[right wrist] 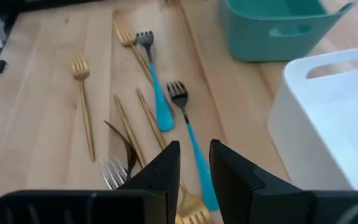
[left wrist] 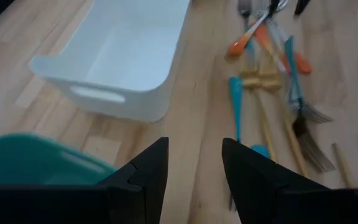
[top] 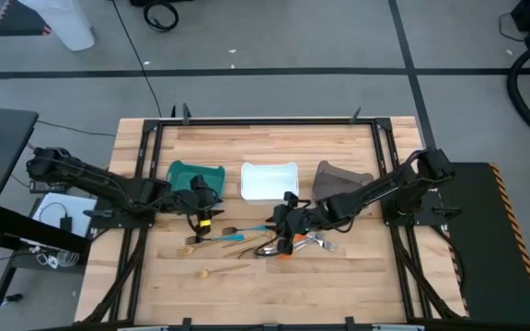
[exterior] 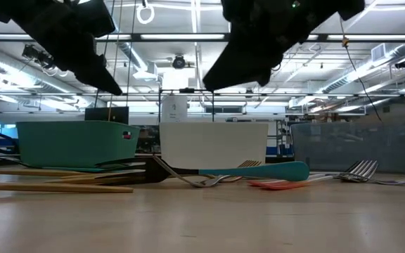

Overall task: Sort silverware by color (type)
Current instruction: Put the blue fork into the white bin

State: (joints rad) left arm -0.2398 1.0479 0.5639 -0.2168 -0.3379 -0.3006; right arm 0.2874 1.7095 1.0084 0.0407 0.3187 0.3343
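Note:
The silverware lies loose on the wooden table: gold forks [right wrist: 82, 93], blue-handled forks [right wrist: 157, 93], orange-handled pieces [left wrist: 247, 40] and silver forks [exterior: 361, 169]. My left gripper [top: 206, 217] hovers open in front of the teal bin [top: 196, 177], left of the pile, with nothing between its fingers [left wrist: 151, 171]. My right gripper [top: 281, 232] hangs over the pile's right part. Its fingers [right wrist: 166, 165] stand a narrow gap apart above a blue-handled fork [right wrist: 194, 149] that lies on the table. In the low view both grippers are clear above the silverware.
Three bins stand in a row behind the pile: teal, white [top: 269, 181] and grey-brown [top: 339, 177]. A gold piece [top: 219, 271] lies alone toward the near edge. Bare wood stretches along the near edge and behind the bins.

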